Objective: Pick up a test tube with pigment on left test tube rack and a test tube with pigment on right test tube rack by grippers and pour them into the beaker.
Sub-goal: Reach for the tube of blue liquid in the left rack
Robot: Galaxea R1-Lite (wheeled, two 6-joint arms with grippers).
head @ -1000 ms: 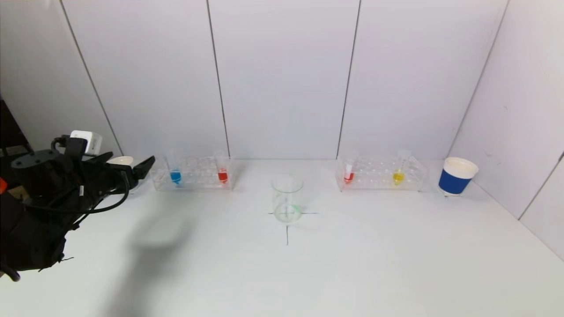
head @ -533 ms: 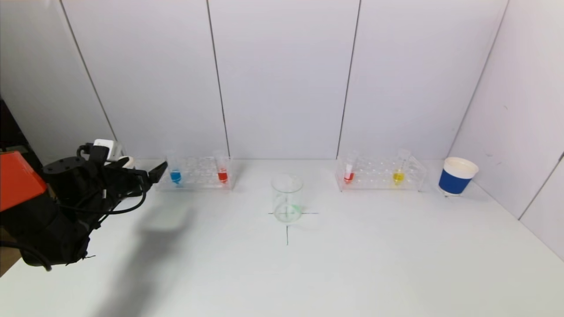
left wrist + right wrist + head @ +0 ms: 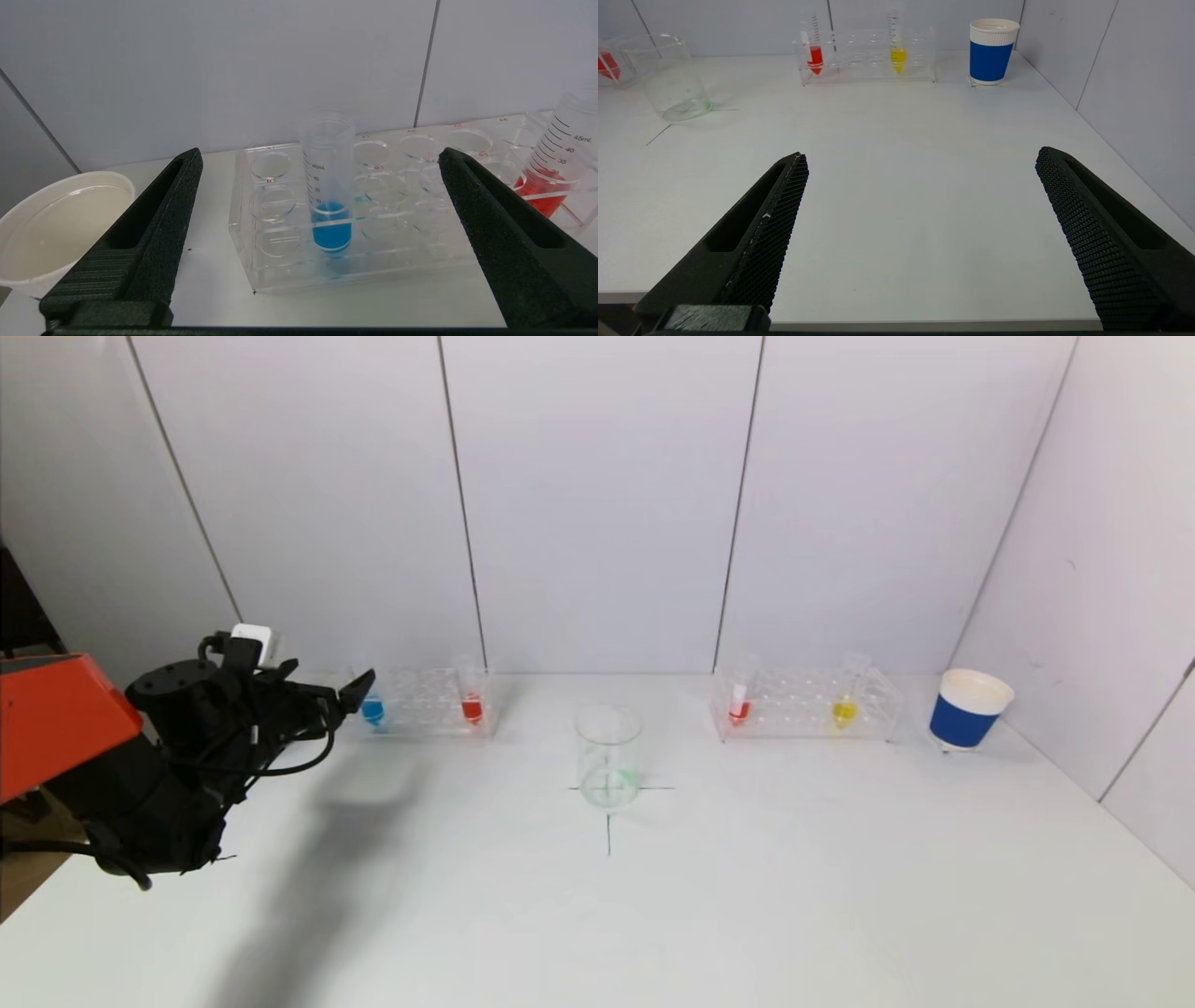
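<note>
The left gripper point(image 3: 359, 693) hangs with its jaws spread wide and nothing between them, at about nine o'clock of the beaker point(image 3: 608, 758) and just short of the left test tube rack point(image 3: 411, 706); in the left wrist view the blue tube point(image 3: 328, 179) stands upright in a front hole of that rack, centred in the gap between the two fingers point(image 3: 154, 219) but still beyond their tips. A red tube point(image 3: 471, 695) stands at the rack's other end. The right test tube rack point(image 3: 808, 706) sits at about two o'clock of the beaker, holding a second red tube point(image 3: 739, 700) and a yellow tube point(image 3: 846, 698), with a blue paper cup point(image 3: 967, 710) beside it. The right gripper point(image 3: 920, 163) is likewise wide open and empty, raised near the table's near edge and well apart from everything. The blue tube looks light, rigid and smooth-walled, probably slippery clear plastic, and only part filled, so a grip on the bare upper wall above the rack's top plate and below the rim seems best, firm enough to stop it turning during the pour. The clear racks and beaker are hard to outline against the white table point(image 3: 747, 896); a faint green trace lies in the beaker's bottom. A white bowl point(image 3: 56, 224) beside the left rack is cut off in the wrist view and hidden behind the arm in the head view, and the right arm does not show there.
</note>
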